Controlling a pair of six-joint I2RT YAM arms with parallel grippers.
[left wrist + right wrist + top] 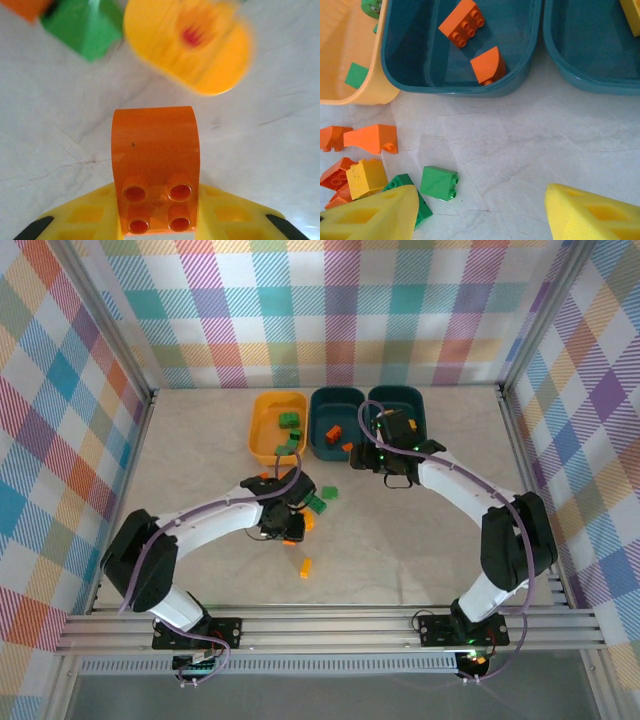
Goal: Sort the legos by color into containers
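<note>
My left gripper (291, 530) is shut on an orange lego (155, 170), its stud holes facing the camera and a yellow finger (85, 215) pressing each side. Just beyond it lie a green lego (82, 27) and a round yellow lego (187, 45). My right gripper (482, 215) hangs open over bare table in front of the containers. The yellow-orange tub (370, 95) holds green legos (357, 75). In the middle teal tub (460, 90) lie two orange legos (465, 22). A yellow lego (632, 15) sits in the right teal tub (580, 82).
Loose legos lie left of the right gripper: orange ones (372, 138), a yellow one (366, 177) and two green ones (438, 182). One yellow lego (306, 567) lies alone nearer the arm bases. Checked walls and a metal frame (150, 400) enclose the table.
</note>
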